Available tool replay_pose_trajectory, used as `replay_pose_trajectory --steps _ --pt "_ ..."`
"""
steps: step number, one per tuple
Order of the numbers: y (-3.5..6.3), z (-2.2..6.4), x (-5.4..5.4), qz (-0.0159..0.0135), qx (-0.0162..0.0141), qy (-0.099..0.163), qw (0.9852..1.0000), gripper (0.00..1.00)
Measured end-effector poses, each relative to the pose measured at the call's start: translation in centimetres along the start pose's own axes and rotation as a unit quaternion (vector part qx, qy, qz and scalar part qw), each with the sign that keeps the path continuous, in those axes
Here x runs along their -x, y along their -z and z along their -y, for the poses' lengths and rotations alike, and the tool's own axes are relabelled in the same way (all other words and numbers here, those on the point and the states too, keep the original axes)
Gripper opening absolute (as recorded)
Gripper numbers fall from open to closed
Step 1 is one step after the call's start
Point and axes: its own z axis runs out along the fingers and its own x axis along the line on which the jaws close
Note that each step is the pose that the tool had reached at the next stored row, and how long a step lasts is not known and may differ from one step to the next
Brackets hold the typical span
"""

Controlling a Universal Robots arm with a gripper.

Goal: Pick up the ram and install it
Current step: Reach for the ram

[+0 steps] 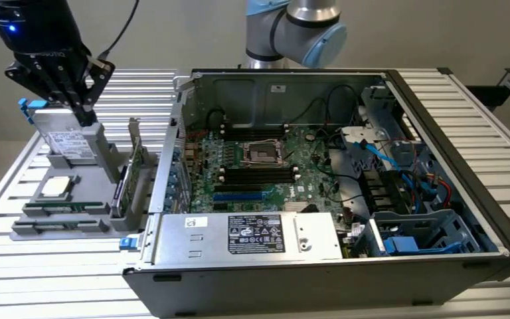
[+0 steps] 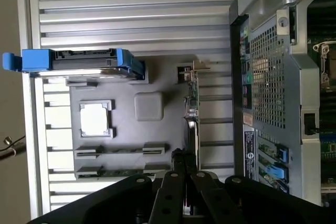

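Nearest us, the ram (image 1: 60, 208) stands on edge in the front slots of the grey holder (image 1: 91, 193). Farther back, our gripper (image 1: 87, 121) hangs pointing down above the hard drive (image 1: 69, 143), fingers pressed together, gripping nothing.

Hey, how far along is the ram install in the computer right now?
Nothing looks done yet. The ram lies in the parts tray beside the open computer case. The tool hangs shut and empty above the hard drive, away from the ram. Picking it up and seating it on the motherboard are both left.
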Motion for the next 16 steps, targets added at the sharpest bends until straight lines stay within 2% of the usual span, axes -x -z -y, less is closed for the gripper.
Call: replay_pose_trajectory --steps 16 --pt "-0.92 1.7 -2.3 -0.0104 -0.0007 0.004 0.9999 0.1"
